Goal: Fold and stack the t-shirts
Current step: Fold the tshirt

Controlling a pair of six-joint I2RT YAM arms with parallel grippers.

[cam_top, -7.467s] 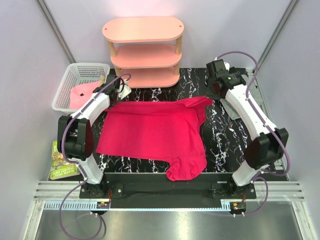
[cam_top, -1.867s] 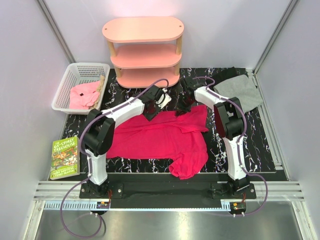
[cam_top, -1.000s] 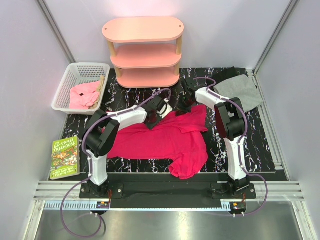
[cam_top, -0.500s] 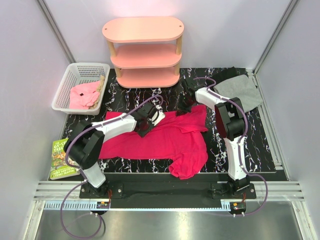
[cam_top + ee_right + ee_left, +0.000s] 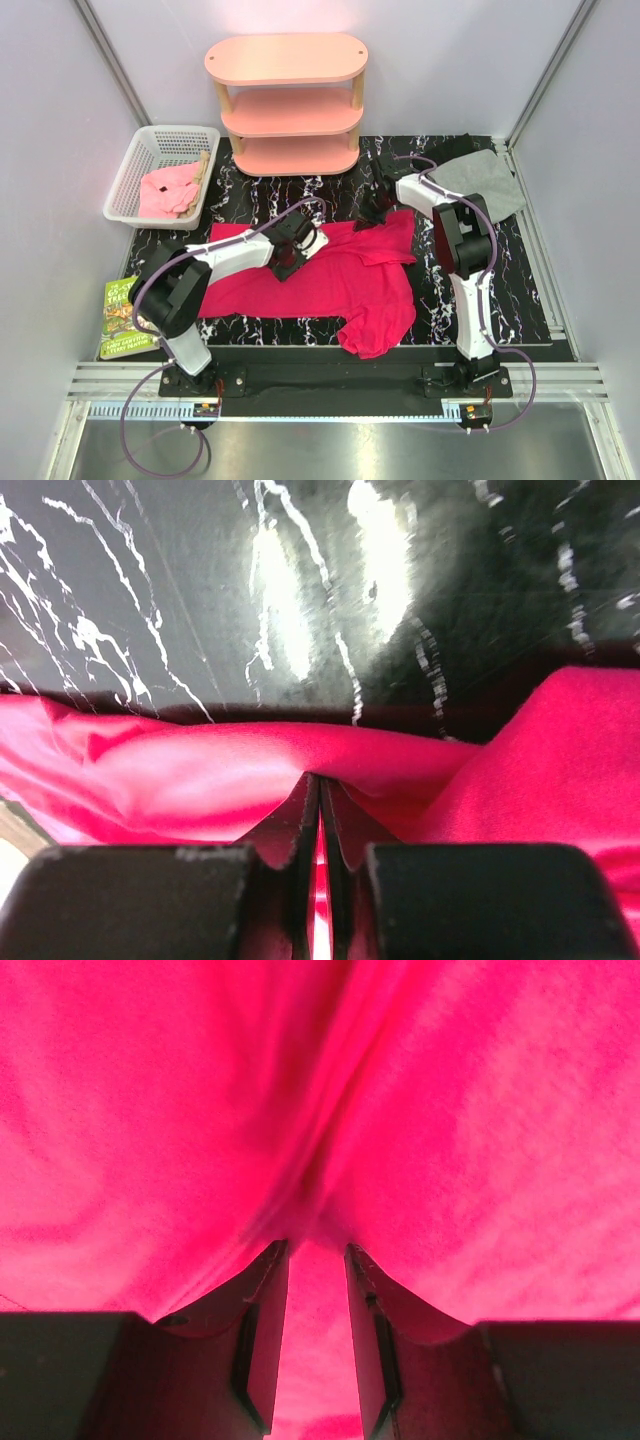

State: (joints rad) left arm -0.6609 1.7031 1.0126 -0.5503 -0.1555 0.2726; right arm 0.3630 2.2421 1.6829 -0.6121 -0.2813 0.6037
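Drawn back toward the near left over the last two seconds, the left fingers have dragged the red t-shirt along, and its left part is now lying wider and flatter. They are standing a little apart over the red cloth. The right fingers are staying at the shirt's far right corner, pressed almost together on a thin fold of its edge. The shirt is lying mid-bench with its long axis running left to right. A rounded lobe is reaching toward the near edge on the right, and the collar cannot be made out. The grey t-shirt is lying crumpled at the far right of the black, white-veined bench. A pink three-tier shelf is standing at the back. A white basket holding pink cloth is sitting far left, and a book is lying near left, between pale walls.
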